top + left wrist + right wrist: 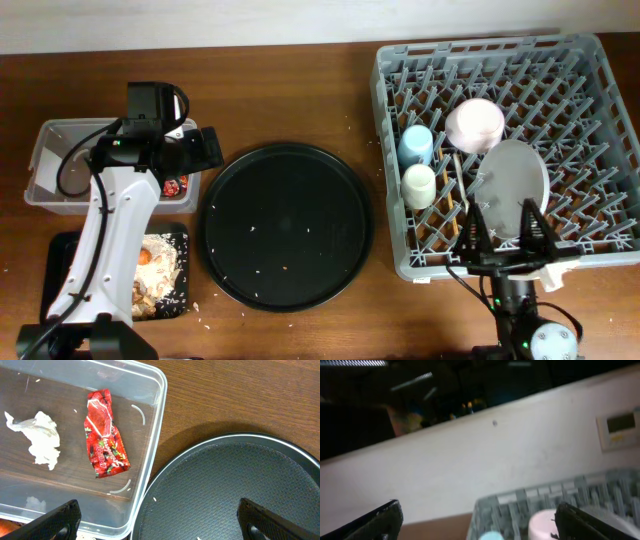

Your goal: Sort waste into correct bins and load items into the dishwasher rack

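In the left wrist view the clear tub (150, 445) holds a crumpled red wrapper (105, 435) and a white tissue (40, 437). My left gripper (157, 522) hangs open and empty above the tub's right rim, beside the round tray. From overhead, the grey dishwasher rack (590, 120) holds a blue cup (415, 145), a cream cup (419, 185), a pinkish bowl (474, 125), a grey-green plate (515, 185) and chopsticks (456, 195). My right gripper (503, 235) is open and empty at the rack's front edge. Food scraps (155, 270) lie in the shallow black tray (60, 260).
A big round black tray (285, 225) with a few crumbs lies between the bins and the rack. The left arm (110, 230) reaches over the shallow tray. A pale wall (470, 460) fills most of the right wrist view.
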You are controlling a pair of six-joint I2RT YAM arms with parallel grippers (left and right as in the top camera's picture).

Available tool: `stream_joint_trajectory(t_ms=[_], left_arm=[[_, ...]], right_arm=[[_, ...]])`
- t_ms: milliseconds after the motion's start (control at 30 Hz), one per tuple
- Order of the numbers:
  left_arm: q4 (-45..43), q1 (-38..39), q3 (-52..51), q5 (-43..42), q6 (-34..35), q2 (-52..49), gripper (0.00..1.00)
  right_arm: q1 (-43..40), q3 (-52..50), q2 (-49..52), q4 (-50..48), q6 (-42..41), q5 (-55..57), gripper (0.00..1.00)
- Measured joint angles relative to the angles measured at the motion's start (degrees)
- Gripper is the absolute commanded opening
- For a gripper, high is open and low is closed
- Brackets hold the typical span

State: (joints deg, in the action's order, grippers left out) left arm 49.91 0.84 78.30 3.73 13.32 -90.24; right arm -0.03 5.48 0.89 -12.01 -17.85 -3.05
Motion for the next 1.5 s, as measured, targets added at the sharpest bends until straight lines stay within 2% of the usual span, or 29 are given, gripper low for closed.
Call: stream_joint_trajectory(t_ms=[100,233,300,367,500,600,800,867,1500], left_arm=[[0.00,0.00,0.00,0.00,-0.02,0.00,0.99],[0.00,0.00,0.00,0.00,0.00,0.00,0.99],[-0.02,0.00,0.00,0.00,0.00,0.00,0.99],[-0.02,0.00,0.00,0.00,-0.02,0.00,0.99],[0.00,0.00,0.00,-0.02,-0.02,0.00,0.99],[0.00,0.00,0.00,0.00,-0.02,0.00,0.99],[0.00,0.00,0.00,-0.02,-0.02,0.00,0.99],[0.00,0.00,0.00,0.00,-0.02,0.00,0.99],[0.02,0.00,-0.04,0.00,0.00,0.39,0.99]], right_arm=[[0.00,-3.48,-0.04,-0.11,0.04,0.17,0.99],[0.00,-4.70,-0.17,7.43,3.74,0.13,0.99],[0.00,-4.87,-0.20,12.57,9.97,-0.61,0.99],[0.00,-4.87,-0.20,15.41,21.49,-4.22,0.99],[0.00,-4.87,-0.20,15.39,28.59,-5.03,0.99],[0.00,-4.87,-0.20,13.81,27.89,-4.92,0.99],[0.00,-4.87,-0.20,13.31,17.62,0.44,0.99],[0.00,-4.85,-0.24,16.15,16.20,1.44,0.99],[0.00,-4.85,-0.15,16.24,15.02,1.75,0.98]])
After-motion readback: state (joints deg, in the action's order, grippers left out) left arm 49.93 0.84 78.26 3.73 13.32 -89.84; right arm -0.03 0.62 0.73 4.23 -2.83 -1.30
